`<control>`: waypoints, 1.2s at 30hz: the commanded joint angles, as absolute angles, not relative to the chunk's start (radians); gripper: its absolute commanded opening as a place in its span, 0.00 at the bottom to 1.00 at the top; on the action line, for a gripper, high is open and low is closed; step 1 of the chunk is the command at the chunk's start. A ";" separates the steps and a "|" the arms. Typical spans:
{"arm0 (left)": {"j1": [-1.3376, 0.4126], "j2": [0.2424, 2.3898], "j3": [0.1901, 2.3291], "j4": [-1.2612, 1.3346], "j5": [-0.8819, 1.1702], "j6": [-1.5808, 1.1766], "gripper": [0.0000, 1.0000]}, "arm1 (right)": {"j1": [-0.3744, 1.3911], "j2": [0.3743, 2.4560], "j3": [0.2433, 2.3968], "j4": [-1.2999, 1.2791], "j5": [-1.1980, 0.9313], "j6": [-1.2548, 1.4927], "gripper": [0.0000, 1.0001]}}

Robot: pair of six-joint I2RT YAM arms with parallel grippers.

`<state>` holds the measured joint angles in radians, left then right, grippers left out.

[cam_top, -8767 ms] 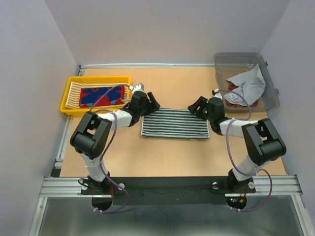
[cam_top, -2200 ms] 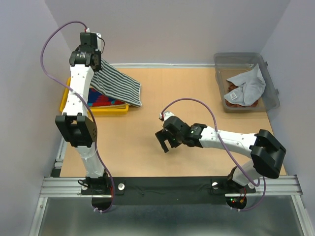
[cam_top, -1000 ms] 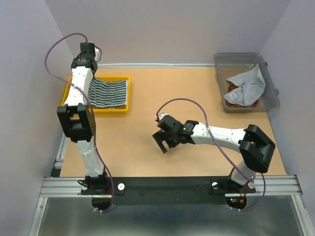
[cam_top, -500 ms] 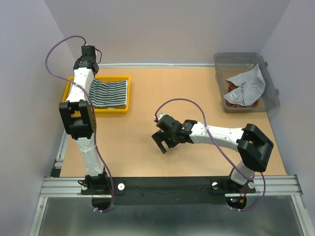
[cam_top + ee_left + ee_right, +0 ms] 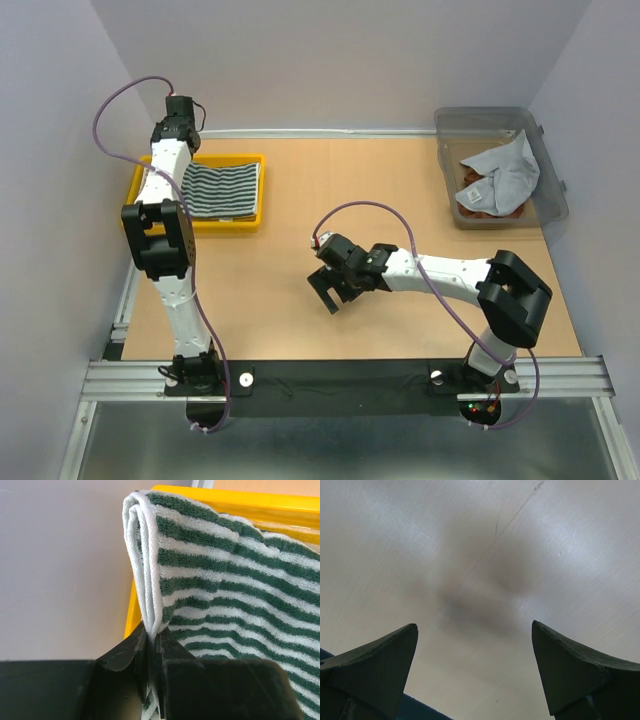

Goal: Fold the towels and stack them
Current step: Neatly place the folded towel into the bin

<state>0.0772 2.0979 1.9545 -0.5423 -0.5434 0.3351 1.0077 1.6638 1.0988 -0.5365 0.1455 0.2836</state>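
A green-and-white striped towel (image 5: 222, 188) lies spread in the yellow tray (image 5: 240, 224) at the back left. My left gripper (image 5: 178, 152) reaches down over the tray's left end. In the left wrist view it is shut (image 5: 152, 630) on the towel's folded white edge (image 5: 145, 560), which stands up between the jaws. My right gripper (image 5: 330, 290) hovers low over the bare tabletop near the middle, open, with nothing between its fingertips (image 5: 475, 625). A grey towel (image 5: 505, 170) and a rust-brown towel (image 5: 478, 203) lie crumpled in the clear bin.
The clear plastic bin (image 5: 545, 150) stands at the back right corner. White walls close in the table on the left, back and right. The yellow tray's rim (image 5: 225, 502) sits close to the left wall.
The striped towel, folded at the table's middle earlier, was carried to the tray and now lies in it. Over the last second my left wrist shifted slightly and my right gripper edged left.
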 commanded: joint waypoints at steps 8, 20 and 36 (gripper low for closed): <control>0.103 2.095 1.947 -0.491 -0.606 0.314 0.01 | 1.009 1.674 1.160 -0.537 0.133 0.270 1.00; 0.117 2.174 1.973 -0.483 -0.653 0.290 0.07 | 1.009 1.678 1.160 -0.537 0.124 0.270 1.00; 0.130 2.221 2.036 -0.538 -0.719 0.233 0.82 | 1.009 1.657 1.149 -0.537 0.138 0.281 1.00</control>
